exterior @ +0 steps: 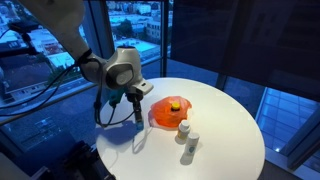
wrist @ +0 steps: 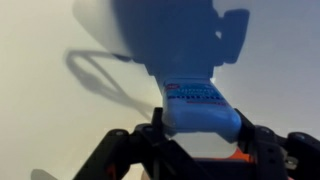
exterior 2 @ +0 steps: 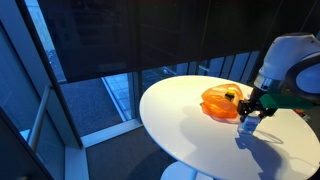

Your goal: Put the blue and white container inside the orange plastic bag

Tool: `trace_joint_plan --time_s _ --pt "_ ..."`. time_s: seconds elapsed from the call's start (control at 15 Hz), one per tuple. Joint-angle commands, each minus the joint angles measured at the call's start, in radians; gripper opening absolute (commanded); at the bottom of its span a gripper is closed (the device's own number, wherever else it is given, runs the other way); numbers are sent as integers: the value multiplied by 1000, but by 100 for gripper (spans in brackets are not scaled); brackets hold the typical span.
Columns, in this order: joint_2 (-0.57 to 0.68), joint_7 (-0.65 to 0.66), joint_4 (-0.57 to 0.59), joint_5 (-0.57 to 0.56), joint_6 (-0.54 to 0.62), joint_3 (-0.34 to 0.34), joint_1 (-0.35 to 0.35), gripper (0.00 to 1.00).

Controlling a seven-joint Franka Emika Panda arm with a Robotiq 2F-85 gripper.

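Hand (wrist: 200, 128) is closed on the blue and white container (wrist: 196, 102). In the wrist view the container is seen clamped between the two fingers, one on each side of its body, with the label band facing the camera.

The container's lower end is still at the surface (exterior: 225, 125). This is judged from the shadow cast on the white top, which meets the container in the wrist view. A gap between container and surface is not observed.

The orange plastic bag (exterior: 166, 116) is puffed up near the middle of the surface, just beside the hand (exterior: 136, 98). A small yellow item (exterior: 175, 103) is seen at the top of the bag. Whether the bag mouth is open cannot be told at this resolution.

Two white bottles (exterior: 184, 129) are stood upright in front of the bag, apart from the hand and untouched.

Reason for the hold, as judged: the side grip keeps the container's lower end free, so it can be lowered or slid into the bag.

Arm pose: the wrist is bent downward and the hand (exterior 2: 248, 108) is pointed at the surface, next to the bag's edge (exterior 2: 218, 101).

Status: the container is grasped and not yet in the bag. Transfer over the bag opening is expected next.
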Motion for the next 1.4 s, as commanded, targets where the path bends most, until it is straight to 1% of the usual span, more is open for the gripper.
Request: trace_joint_plan --time_s 0.0,0.53,0.93,1.33 --pt "-36 24 32 -48 -38 -43 17 52" --pt "-51 16 172 -51 -151 -69 -12 52" --pt "-29 4 288 -34 -237 -65 -37 51" --pt "14 9 386 -35 -293 -70 -56 50"
